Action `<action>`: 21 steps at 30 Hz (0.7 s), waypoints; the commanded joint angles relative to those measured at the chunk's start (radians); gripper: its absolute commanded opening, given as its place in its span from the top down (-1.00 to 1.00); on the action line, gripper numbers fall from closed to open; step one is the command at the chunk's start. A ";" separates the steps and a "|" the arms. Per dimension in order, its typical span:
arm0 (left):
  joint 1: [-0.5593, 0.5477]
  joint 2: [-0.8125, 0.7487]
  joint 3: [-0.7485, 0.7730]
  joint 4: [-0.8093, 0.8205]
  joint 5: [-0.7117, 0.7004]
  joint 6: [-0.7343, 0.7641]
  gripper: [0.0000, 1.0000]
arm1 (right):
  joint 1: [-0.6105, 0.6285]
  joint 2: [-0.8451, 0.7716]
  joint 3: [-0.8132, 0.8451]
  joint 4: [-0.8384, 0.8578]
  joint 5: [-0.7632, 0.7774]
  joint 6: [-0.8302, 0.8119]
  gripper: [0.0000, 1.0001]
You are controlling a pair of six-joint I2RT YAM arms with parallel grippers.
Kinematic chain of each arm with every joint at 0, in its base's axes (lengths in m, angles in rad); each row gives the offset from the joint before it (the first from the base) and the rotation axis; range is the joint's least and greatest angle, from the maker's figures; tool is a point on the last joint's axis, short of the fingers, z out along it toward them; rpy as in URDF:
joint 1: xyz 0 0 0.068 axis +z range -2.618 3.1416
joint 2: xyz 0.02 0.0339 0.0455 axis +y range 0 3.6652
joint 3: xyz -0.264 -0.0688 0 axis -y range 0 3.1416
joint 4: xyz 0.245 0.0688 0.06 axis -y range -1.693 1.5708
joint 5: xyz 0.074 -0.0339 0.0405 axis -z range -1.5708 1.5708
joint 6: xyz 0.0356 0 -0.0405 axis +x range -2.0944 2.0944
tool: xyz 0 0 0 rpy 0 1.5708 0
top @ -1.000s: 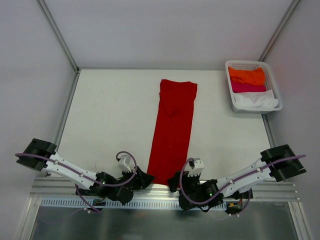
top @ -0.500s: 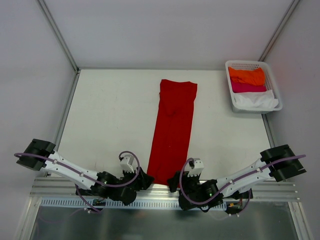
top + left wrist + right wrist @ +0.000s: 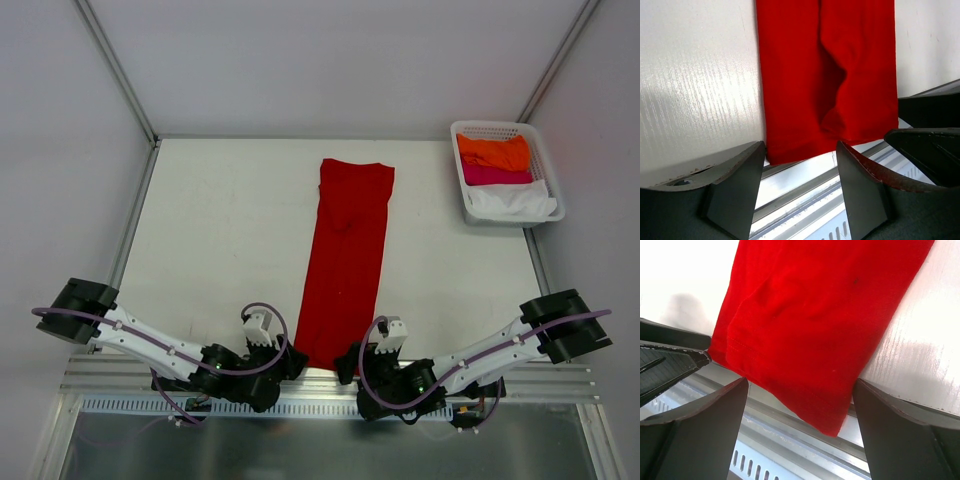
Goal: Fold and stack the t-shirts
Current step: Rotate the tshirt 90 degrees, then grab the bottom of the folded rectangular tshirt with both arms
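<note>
The deep red t-shirt [image 3: 345, 255] lies folded into a long narrow strip down the middle of the white table, its near hem over the table's front edge. My left gripper [image 3: 292, 362] is open at the hem's left corner; in the left wrist view the red cloth [image 3: 825, 75] lies just beyond the open fingers [image 3: 735, 185]. My right gripper [image 3: 350, 362] is open at the hem's right corner; the right wrist view shows the corner [image 3: 820, 340] between its spread fingers [image 3: 900, 430], not pinched. Orange [image 3: 492, 152], pink [image 3: 495, 176] and white [image 3: 512, 201] shirts lie in the basket.
The white lattice basket [image 3: 463, 208] stands at the back right of the table. A metal rail [image 3: 320, 385] runs along the table's front edge under both grippers. Frame posts rise at the back corners.
My left gripper has turned a little in place at the red shirt's near left corner. The right arm and the shirt have not moved.
</note>
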 commanded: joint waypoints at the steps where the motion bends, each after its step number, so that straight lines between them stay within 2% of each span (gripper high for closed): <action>1: 0.014 0.017 -0.047 -0.058 0.023 -0.042 -0.22 | 0.000 0.033 -0.031 -0.017 -0.083 0.019 -0.79; 13: 0.014 0.045 -0.096 0.054 0.032 -0.050 -0.02 | -0.002 0.043 -0.029 -0.011 -0.088 0.026 -0.68; 16: 0.014 0.059 -0.096 0.070 0.038 -0.048 0.08 | -0.002 0.047 -0.028 -0.014 -0.091 0.028 -0.42; 17: 0.014 0.063 -0.093 0.068 0.040 -0.048 0.19 | 0.000 0.048 -0.025 -0.020 -0.093 0.039 -0.17; 19: 0.014 0.074 -0.090 0.068 0.046 -0.053 0.43 | -0.002 0.053 -0.014 -0.051 -0.100 0.049 0.05; 20: 0.014 0.077 -0.087 0.070 0.051 -0.053 0.54 | 0.000 0.054 -0.009 -0.058 -0.100 0.050 0.23; 21: 0.012 0.085 -0.087 0.068 0.054 -0.051 0.72 | 0.000 0.056 -0.002 -0.068 -0.102 0.050 0.32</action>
